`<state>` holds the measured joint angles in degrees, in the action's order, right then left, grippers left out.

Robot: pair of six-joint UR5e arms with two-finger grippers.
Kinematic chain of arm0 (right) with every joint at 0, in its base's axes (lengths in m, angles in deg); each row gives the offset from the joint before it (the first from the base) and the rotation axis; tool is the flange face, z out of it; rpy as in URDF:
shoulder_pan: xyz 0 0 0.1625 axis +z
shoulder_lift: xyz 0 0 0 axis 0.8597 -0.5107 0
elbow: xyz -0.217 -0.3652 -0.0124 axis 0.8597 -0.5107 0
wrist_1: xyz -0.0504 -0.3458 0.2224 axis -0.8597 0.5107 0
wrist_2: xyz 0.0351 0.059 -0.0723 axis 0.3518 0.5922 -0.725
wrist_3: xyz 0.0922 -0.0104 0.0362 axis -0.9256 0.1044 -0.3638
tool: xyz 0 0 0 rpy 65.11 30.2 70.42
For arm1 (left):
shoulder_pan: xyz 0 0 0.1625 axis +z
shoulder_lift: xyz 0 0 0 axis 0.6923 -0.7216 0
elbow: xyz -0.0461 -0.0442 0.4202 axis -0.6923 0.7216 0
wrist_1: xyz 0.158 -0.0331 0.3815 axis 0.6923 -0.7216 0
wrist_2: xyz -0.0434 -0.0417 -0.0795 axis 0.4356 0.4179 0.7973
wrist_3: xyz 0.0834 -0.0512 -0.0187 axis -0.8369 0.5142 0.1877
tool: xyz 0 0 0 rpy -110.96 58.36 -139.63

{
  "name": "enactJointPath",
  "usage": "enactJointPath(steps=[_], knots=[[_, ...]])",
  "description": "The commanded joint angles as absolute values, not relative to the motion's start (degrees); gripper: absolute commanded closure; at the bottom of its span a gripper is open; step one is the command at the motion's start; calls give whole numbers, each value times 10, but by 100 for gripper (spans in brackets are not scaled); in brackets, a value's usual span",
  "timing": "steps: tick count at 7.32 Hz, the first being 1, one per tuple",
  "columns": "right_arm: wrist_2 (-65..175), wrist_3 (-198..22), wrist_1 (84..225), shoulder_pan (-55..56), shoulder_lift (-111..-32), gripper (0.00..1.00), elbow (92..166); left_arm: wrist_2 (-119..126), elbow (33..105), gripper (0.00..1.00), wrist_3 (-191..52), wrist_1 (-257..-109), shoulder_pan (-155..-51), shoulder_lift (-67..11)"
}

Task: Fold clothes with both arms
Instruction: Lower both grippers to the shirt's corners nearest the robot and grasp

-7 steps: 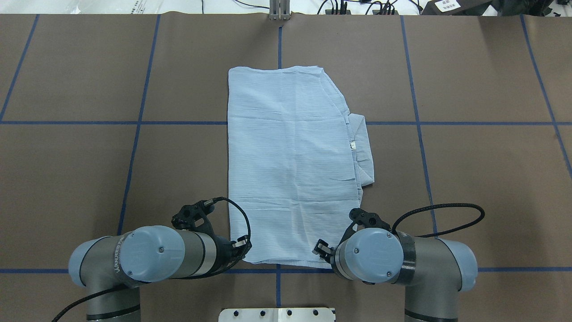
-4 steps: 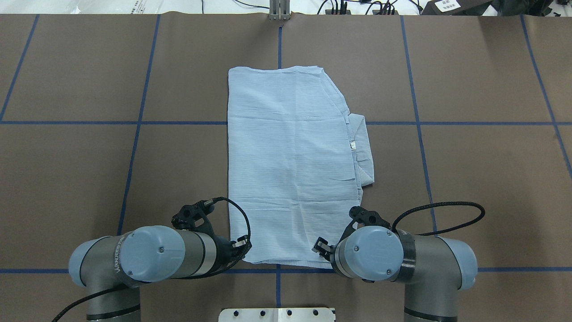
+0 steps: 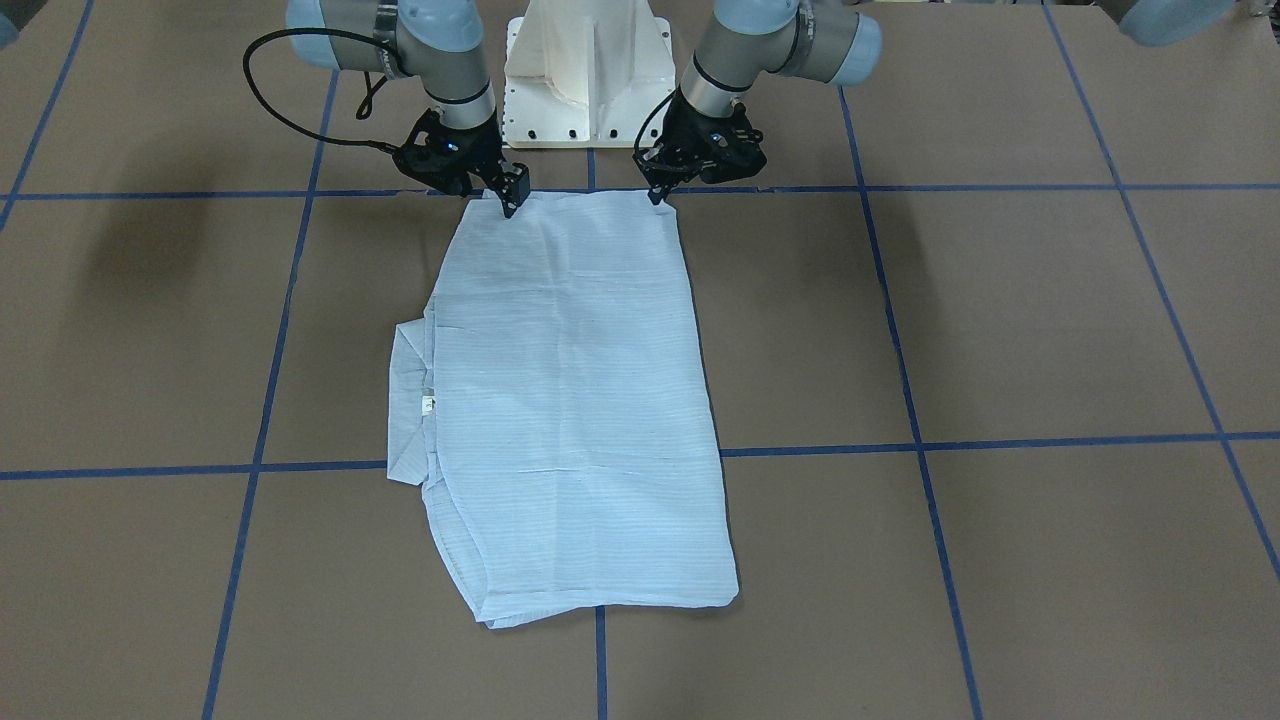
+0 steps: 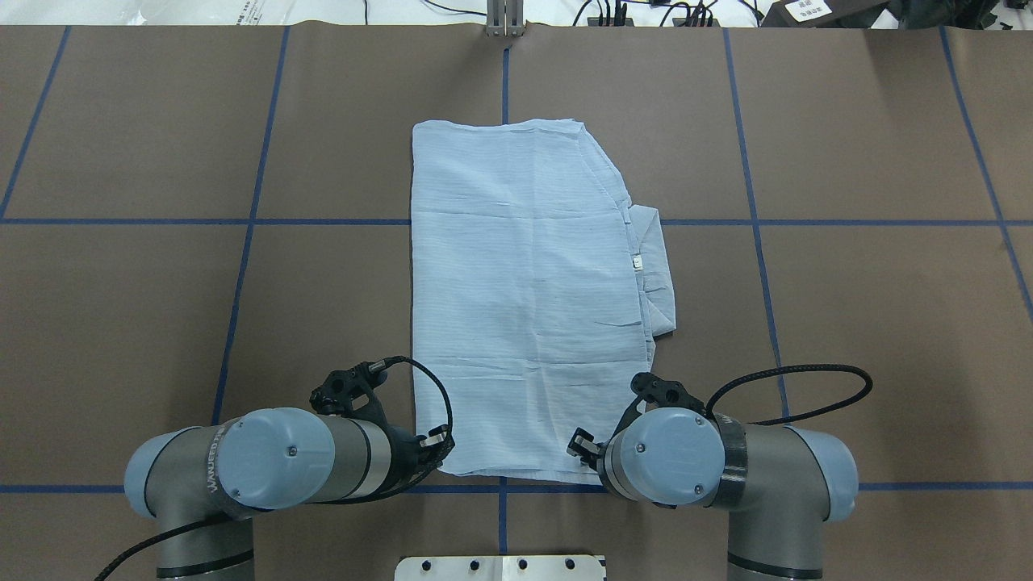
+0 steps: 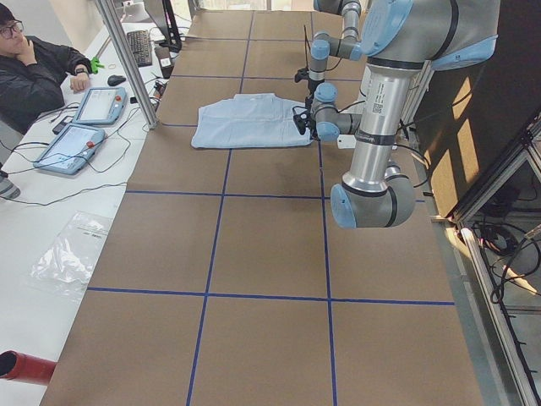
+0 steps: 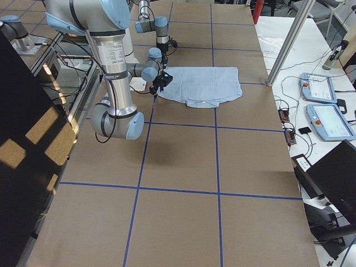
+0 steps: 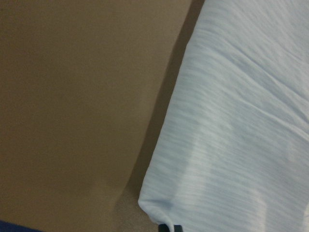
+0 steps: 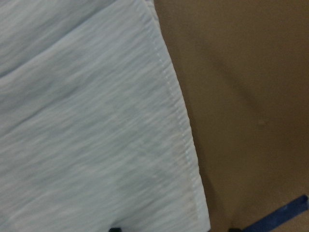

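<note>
The light-blue shirt (image 4: 524, 298) lies folded into a long flat rectangle in the middle of the table, with its collar and white neck tag (image 4: 637, 261) sticking out on the right side. It also shows in the front view (image 3: 570, 400). My left gripper (image 4: 440, 440) is at the near left corner; in the left wrist view (image 7: 169, 227) its fingertips sit close together, shut on the shirt's corner (image 7: 149, 205). My right gripper (image 4: 577, 445) is at the near right corner; in the right wrist view (image 8: 174, 229) its fingertips are wide apart, straddling the hem (image 8: 186, 145).
The table (image 4: 847, 323) is covered in brown paper with a blue tape grid. The white pedestal base (image 3: 590, 60) stands just in front of the shirt's near edge. A metal post (image 4: 504, 20) and cables lie along the far edge. A seated operator (image 5: 34, 68) and tablets (image 5: 84, 118) are beyond it.
The right arm has shifted slightly left, bringing its gripper a little closer over the shirt's near right corner. The left arm and the shirt have not moved.
</note>
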<state>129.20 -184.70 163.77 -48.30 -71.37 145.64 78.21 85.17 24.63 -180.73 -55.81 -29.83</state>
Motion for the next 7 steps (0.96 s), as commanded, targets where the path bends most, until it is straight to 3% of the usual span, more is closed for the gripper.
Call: enactJointPath(steps=[1,7], knots=[[1293,-1847,1638,-483,-714,28,1456,782,851,100,246,-1807,-559,-297],[1294,-1847,1639,-483,-711,45,1460,782,850,100,245,-1807,-559,-298]])
